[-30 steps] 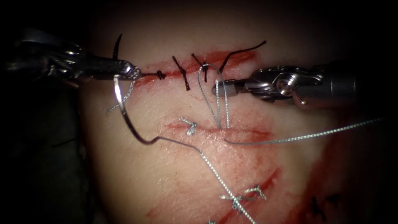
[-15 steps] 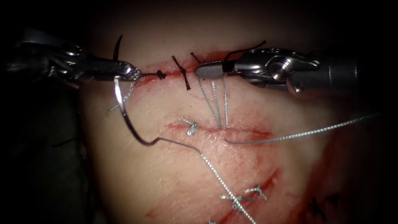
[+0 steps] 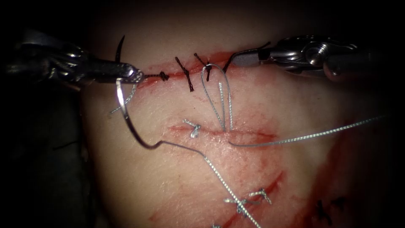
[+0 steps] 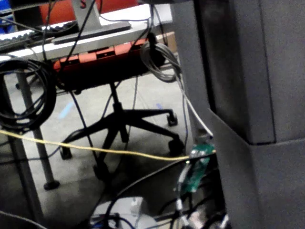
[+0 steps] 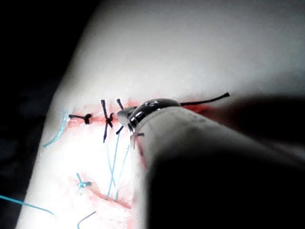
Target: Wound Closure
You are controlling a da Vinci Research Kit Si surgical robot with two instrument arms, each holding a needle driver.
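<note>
We see the left gripper (image 3: 134,75) at the far left of the tissue (image 3: 177,181), its jaws clamped on the needle (image 3: 126,112) close to one end of the curve. The needle hangs free of the tissue, curving down and to the right from the jaws, its other end meeting the thread (image 3: 219,177) near the middle cut (image 3: 223,133). From there the thread runs down toward the near edge, crossing a silver knot (image 3: 241,204). A thread loop (image 3: 215,90) stands up from the middle cut and reaches the far cut (image 3: 198,67), where dark stitches (image 3: 185,74) lie across the red line. Another strand (image 3: 308,136) leaves the middle cut and trails off to the right. A small silver knot (image 3: 193,128) sits at the left end of the middle cut. The right gripper (image 3: 247,59) is at the far right, beside the far cut, now clear of the loop it covered half a second ago; its jaws look together, holding nothing we can make out, with a dark thread tail (image 3: 253,48) lying just by the tip. In the right wrist view we see the right gripper (image 5: 127,116) next to the dark stitches (image 5: 104,119), with pale thread (image 5: 114,162) below it. Red fluid (image 3: 261,185) streaks the near tissue.
</note>
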